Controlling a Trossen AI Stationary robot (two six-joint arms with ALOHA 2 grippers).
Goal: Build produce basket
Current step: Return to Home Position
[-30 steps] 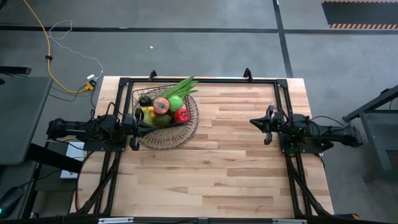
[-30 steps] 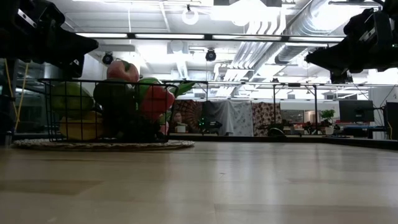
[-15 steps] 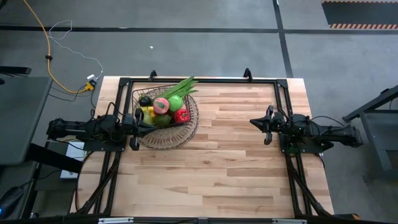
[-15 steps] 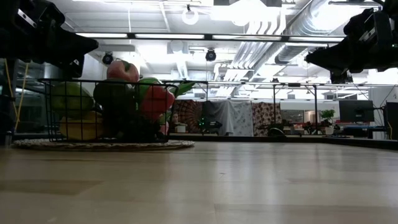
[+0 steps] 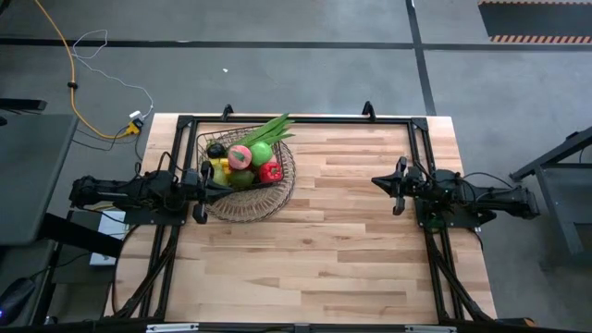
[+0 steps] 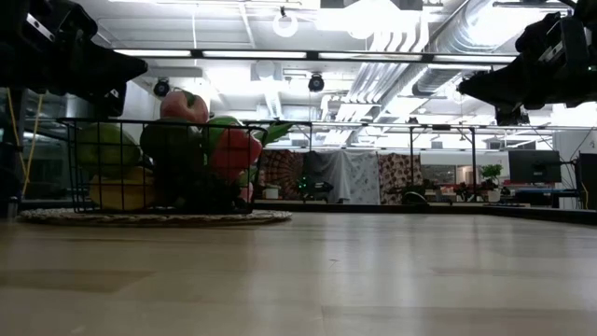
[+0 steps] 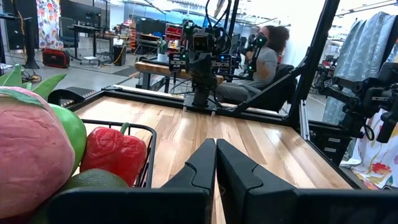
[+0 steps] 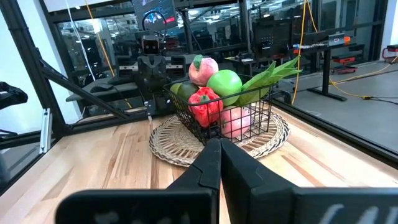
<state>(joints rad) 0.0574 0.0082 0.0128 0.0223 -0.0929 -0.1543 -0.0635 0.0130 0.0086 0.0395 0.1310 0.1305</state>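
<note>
**Camera Placement: Four Views**

The high camera looks straight down from well above on the whole worktop [image 5: 351,231] and both arms. The low camera sits at worktop height and faces level across the boards into the room. The left wrist camera looks past the left claw [image 7: 216,142] across the worktop to the right arm [image 7: 200,68]. The right wrist camera faces back past the right claw [image 8: 220,142]. All four views share the basket [image 5: 277,199].

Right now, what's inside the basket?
The basket holds a pink peach, green apple, red fruit, yellow piece, dark round fruit and leafy green stalks. Whatever lies under the pile is covered. The left gripper rests shut beside it, the right gripper across the table.
</note>
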